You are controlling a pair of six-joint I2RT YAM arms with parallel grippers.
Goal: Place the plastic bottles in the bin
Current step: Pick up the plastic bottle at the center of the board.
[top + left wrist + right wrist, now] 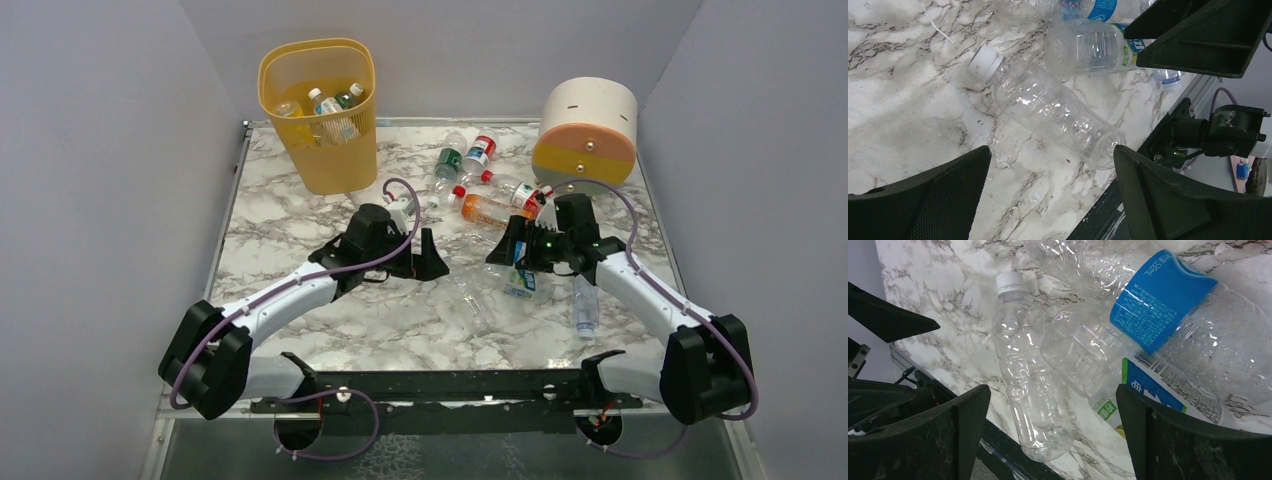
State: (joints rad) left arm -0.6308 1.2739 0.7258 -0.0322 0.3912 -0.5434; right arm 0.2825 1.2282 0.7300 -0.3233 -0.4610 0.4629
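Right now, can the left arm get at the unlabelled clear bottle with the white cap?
Probably yes. The left gripper is open and faces the clear bottle, which lies flat, its body free on both sides. Only a labelled bottle near its shoulder and the right gripper are close.

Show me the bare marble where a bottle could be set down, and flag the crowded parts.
Bare: the left strip between the bin and the left arm; the near-centre marble between that arm and the clear bottle. Crowded: other bottles lie clustered between the drum and the right arm.
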